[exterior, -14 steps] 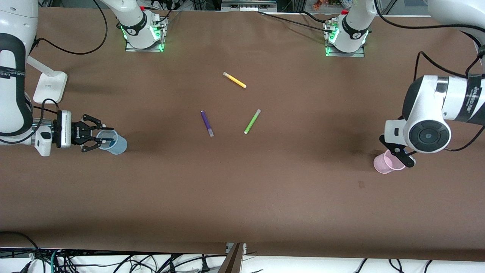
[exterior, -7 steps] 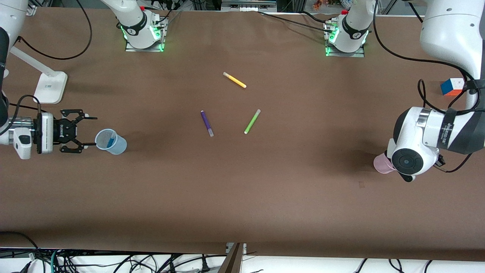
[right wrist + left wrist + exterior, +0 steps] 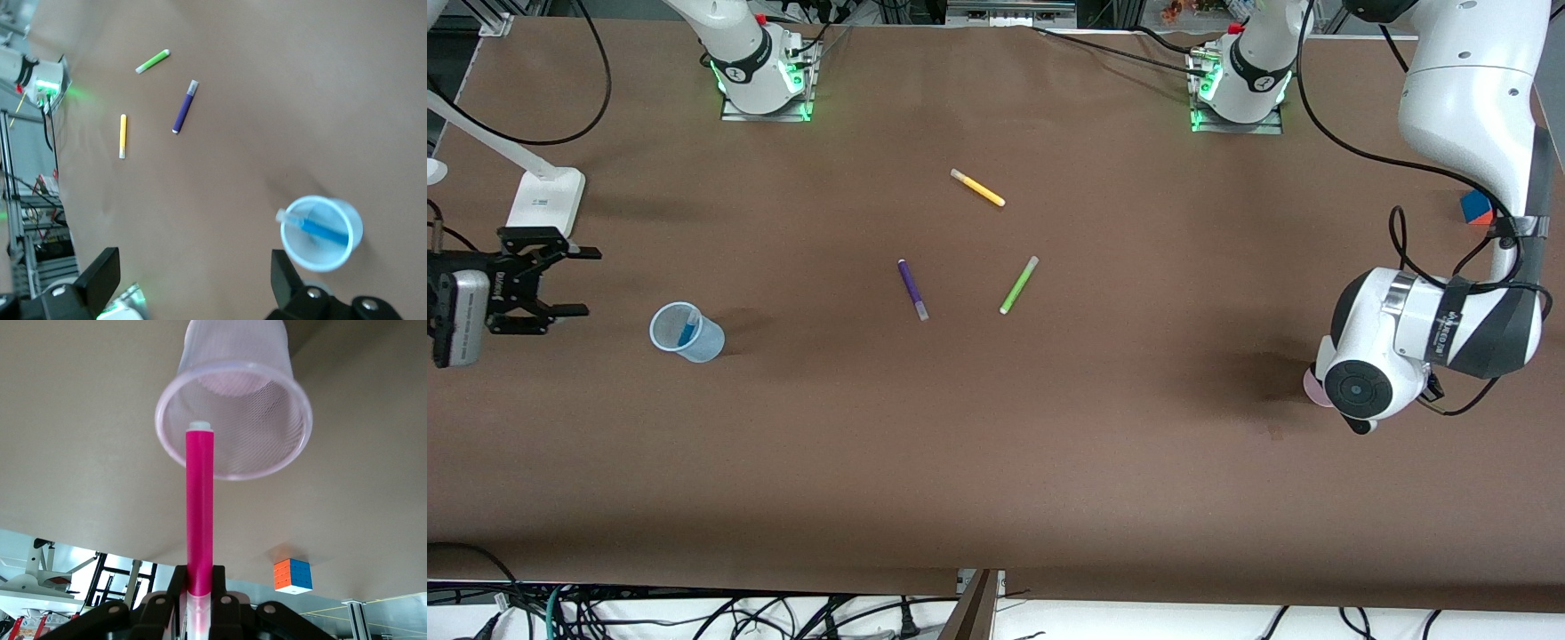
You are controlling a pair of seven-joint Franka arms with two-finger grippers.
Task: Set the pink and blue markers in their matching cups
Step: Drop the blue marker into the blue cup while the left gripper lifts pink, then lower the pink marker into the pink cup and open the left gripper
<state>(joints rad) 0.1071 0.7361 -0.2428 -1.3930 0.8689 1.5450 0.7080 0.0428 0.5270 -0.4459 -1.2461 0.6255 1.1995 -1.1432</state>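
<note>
The left gripper (image 3: 199, 603) is clamping the pink marker (image 3: 199, 513), its tip pointing into the pink cup (image 3: 235, 400). The right gripper (image 3: 569, 282) is hovering with jaws wide beside the blue cup (image 3: 686, 332), which is holding the blue marker (image 3: 323, 229).

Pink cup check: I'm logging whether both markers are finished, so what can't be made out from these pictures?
- Front view: the pink cup is mostly hidden by the left arm's wrist; the left claw and pink marker are unseen there.
- Left wrist view: the marker's tip overlaps the cup's mouth; whether it is inside is unclear.
- Front view: the cube is partly covered by the arm.
</note>
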